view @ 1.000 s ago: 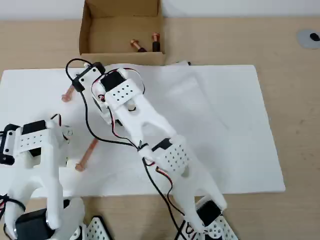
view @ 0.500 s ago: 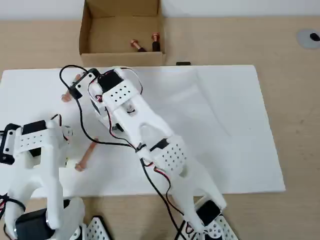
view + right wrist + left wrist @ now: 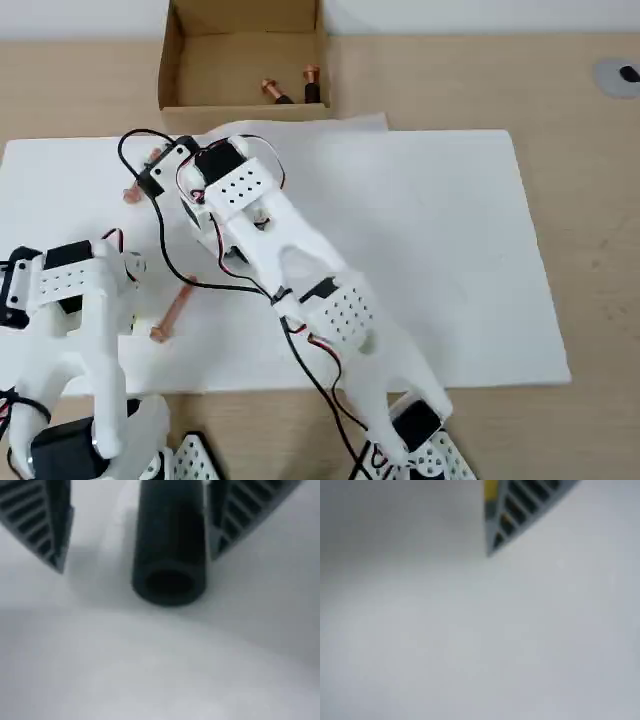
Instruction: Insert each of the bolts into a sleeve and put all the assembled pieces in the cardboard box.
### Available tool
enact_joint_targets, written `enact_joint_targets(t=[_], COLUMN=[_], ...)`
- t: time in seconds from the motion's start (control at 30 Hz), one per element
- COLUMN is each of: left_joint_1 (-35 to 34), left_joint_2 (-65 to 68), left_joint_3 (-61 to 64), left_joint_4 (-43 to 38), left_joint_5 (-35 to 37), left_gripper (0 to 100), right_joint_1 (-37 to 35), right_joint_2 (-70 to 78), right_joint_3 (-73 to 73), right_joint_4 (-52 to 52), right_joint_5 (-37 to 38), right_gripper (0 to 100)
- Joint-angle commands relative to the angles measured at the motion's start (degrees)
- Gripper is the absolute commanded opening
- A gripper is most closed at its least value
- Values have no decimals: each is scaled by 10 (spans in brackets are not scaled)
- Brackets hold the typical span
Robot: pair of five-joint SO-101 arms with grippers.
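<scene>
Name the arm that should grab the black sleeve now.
Right. The right hand straddles the black sleeve, with its fingers open on either side, one close against it. The left wrist view faces bare white sheet, with no sleeve near.

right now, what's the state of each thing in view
box, open, two assembled pieces inside
right gripper, open
sleeve, empty, between its fingers, unclamped
near bolt, loose on sheet, no sleeve
far bolt, loose on sheet, partly hidden
sheet, far edge rucked up by box
</scene>
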Motion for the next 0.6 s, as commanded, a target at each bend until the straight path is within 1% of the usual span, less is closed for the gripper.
enact_joint_targets(t=[0.0,0.13,0.3,0.43,0.57], left_joint_1=[-2,-2,-2,-2,-2], left_joint_2=[-9,-9,-9,-9,-9], left_joint_3=[-3,-3,2,3,3], left_joint_4=[-4,-4,-5,-5,-5], left_joint_5=[-4,-4,-5,-11,-12], left_gripper=[272,272,272,272,272], right_joint_1=[1,-14,-52,-53,-30], right_joint_2=[-61,-86,-138,-164,-164], right_joint_3=[-24,-12,73,122,128], right_joint_4=[10,10,10,7,5], right_joint_5=[4,4,2,2,2], right_gripper=[228,228,228,228,228])
